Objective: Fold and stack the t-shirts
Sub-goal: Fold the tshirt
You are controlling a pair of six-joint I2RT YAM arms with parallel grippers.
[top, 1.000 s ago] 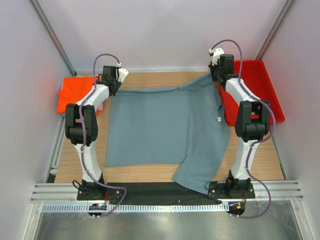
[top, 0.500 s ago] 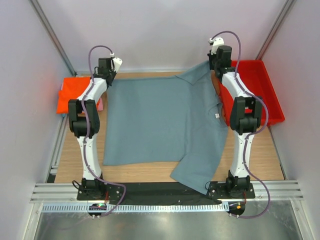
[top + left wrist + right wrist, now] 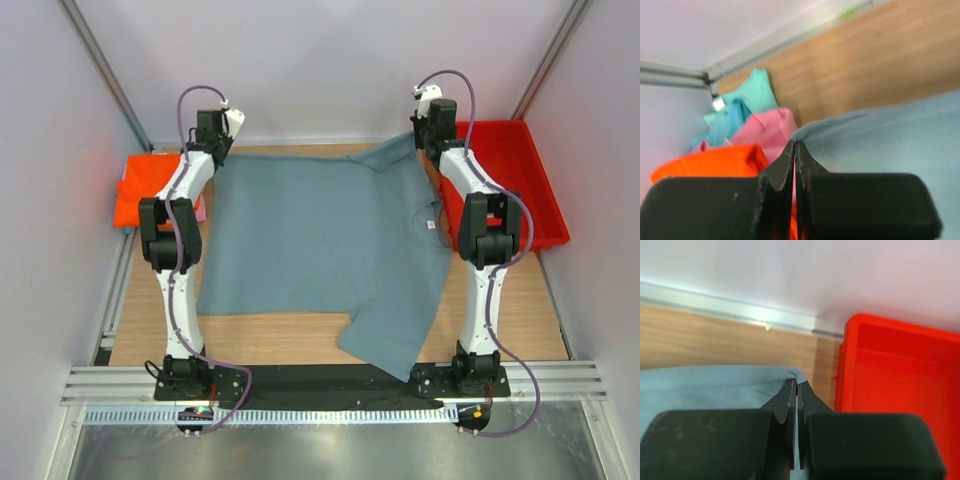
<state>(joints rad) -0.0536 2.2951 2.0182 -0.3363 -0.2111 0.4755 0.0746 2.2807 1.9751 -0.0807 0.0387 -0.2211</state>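
Observation:
The large grey-blue t-shirt [image 3: 320,245] lies spread over the wooden table, its near sleeve hanging toward the front edge; a small white label [image 3: 431,224] shows at the neck. My left gripper [image 3: 213,152] is shut on its far-left corner [image 3: 807,131]. My right gripper [image 3: 432,140] is shut on its far-right edge [image 3: 790,374]. Both hold the cloth near the back of the table. An orange shirt [image 3: 145,186] [image 3: 710,160] lies folded at the far left, with a pink one [image 3: 767,127] beside it.
A red plastic bin [image 3: 510,180] [image 3: 900,385] stands at the back right, close to my right gripper. Teal cloth [image 3: 747,97] lies behind the pink shirt. A metal rail [image 3: 730,310] runs along the back wall. The black mat [image 3: 320,385] lines the front edge.
Both grippers have moved toward the back wall, drawing the grey-blue shirt away from the front edge and pulling its far edge taut and flatter.

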